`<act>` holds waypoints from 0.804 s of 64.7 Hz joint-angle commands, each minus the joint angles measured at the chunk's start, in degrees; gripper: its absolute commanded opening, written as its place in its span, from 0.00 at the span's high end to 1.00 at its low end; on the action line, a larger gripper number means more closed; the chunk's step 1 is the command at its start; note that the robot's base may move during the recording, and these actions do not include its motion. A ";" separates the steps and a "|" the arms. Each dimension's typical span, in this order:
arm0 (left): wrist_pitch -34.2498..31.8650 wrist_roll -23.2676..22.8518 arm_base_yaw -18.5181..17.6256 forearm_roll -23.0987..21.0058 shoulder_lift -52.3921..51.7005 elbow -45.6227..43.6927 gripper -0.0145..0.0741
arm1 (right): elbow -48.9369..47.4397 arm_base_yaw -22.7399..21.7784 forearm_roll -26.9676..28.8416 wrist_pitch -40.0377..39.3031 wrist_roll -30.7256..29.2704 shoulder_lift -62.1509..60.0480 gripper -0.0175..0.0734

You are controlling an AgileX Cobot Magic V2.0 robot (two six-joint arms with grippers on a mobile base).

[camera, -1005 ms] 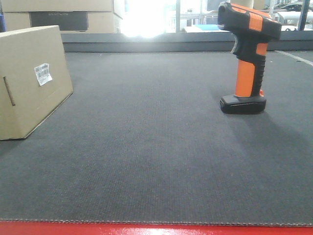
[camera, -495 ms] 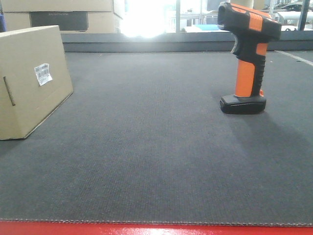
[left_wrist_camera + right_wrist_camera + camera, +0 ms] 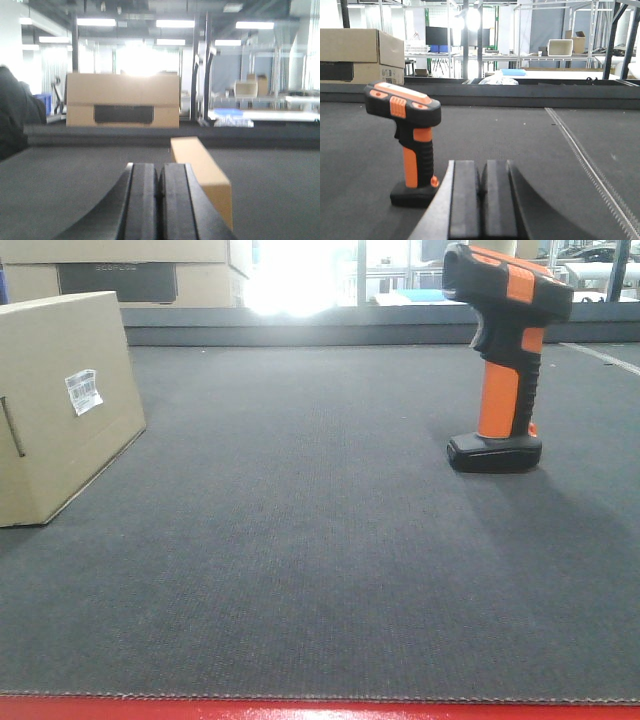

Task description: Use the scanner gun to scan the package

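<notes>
Everything sits slightly further left in the front view than a second ago; package (image 3: 60, 405) far left, scanner gun (image 3: 505, 360) upright at right, well apart; left gripper (image 3: 159, 200) and right gripper (image 3: 483, 200) are both pressed closed, empty; the right gripper should open wide, then take the orange handle (image 3: 410, 167) squarely.

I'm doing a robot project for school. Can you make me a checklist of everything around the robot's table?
Surface: dark grey mat, red front edge.
Job's things: package at left, white label showing; scanner gun upright on its base at right.
Clutter: nothing seen.
Grippers: left gripper shut, empty; right gripper shut, empty.
Cables: nothing seen.
Surroundings: dark-panelled boxes behind the mat, shelving, bright glare.
</notes>
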 commanded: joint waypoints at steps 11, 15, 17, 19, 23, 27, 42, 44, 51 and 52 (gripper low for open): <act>9.61 -0.09 -0.29 0.20 0.21 -14.33 0.96 | -16.29 0.17 0.01 8.59 -0.27 0.46 0.98; 15.46 -0.09 -0.29 0.20 2.34 -19.23 0.96 | -21.38 0.17 -0.38 13.28 -0.27 2.74 0.98; 17.79 -0.09 -0.29 0.20 3.53 -21.31 0.96 | -23.12 0.17 -0.37 14.57 -0.27 3.91 0.98; 20.96 -0.09 -0.29 0.20 5.48 -24.28 0.96 | -25.34 0.17 -0.37 15.94 -0.27 5.78 0.97; 24.56 -0.09 -0.29 0.20 8.61 -28.16 0.92 | -27.90 0.17 -0.37 17.03 -0.27 8.50 0.92; 26.93 -0.09 -0.29 0.20 11.90 -31.50 0.84 | -29.56 0.17 -0.37 17.44 -0.27 11.40 0.80; 27.64 -0.09 -0.68 -1.85 24.71 -36.40 0.35 | -30.32 0.17 -0.37 17.93 -0.27 19.26 0.19; 27.64 -0.09 -1.30 -2.77 25.87 -36.74 0.29 | -30.32 0.17 -0.28 18.61 -0.27 19.90 0.18; 27.93 -0.09 -3.92 -3.96 30.03 -38.87 0.14 | -30.32 0.17 -0.28 18.06 -0.27 21.64 0.18; 28.08 -0.09 -4.45 -3.96 30.83 -39.44 0.15 | -30.32 0.17 -0.28 17.63 -0.27 21.91 0.18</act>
